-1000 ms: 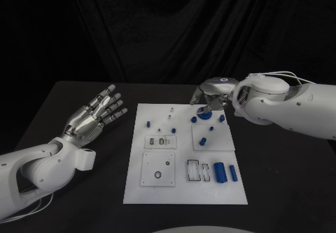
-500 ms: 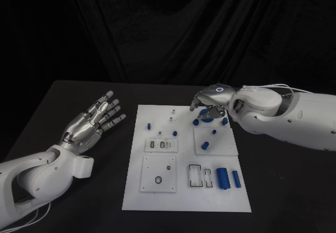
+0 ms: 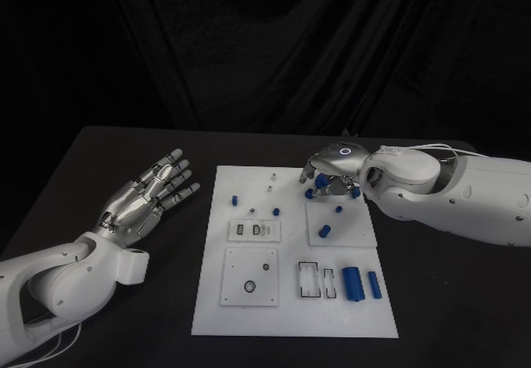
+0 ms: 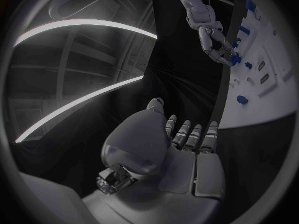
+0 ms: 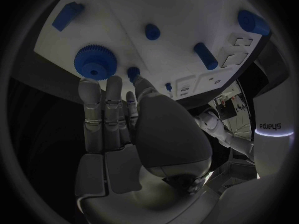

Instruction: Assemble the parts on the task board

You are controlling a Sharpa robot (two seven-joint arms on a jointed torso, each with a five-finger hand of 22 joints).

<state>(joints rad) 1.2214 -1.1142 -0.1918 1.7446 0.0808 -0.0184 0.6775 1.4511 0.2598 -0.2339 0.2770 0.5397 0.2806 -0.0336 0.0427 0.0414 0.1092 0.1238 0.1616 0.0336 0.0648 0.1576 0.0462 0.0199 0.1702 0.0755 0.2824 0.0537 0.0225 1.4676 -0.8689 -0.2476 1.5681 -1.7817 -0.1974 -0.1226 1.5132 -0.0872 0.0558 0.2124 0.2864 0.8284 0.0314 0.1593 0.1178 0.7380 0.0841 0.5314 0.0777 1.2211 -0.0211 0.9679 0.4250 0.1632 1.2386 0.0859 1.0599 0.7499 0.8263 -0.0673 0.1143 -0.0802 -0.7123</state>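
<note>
Since a second ago the right hand has settled lower over the blue gear at the board's far edge, fingers half spread, holding nothing (left hand is spread). It looks light, stiff, best pinched by its toothed rim.

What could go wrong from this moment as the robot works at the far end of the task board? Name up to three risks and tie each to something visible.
1. The right hand hangs over the blue gear with fingers close to a small blue peg; lowering could knock the peg.
2. The head view has the hand covering the gear, so alignment is hard to judge.
3. The left hand is open beside the task board, so a push might slide the board.
</note>
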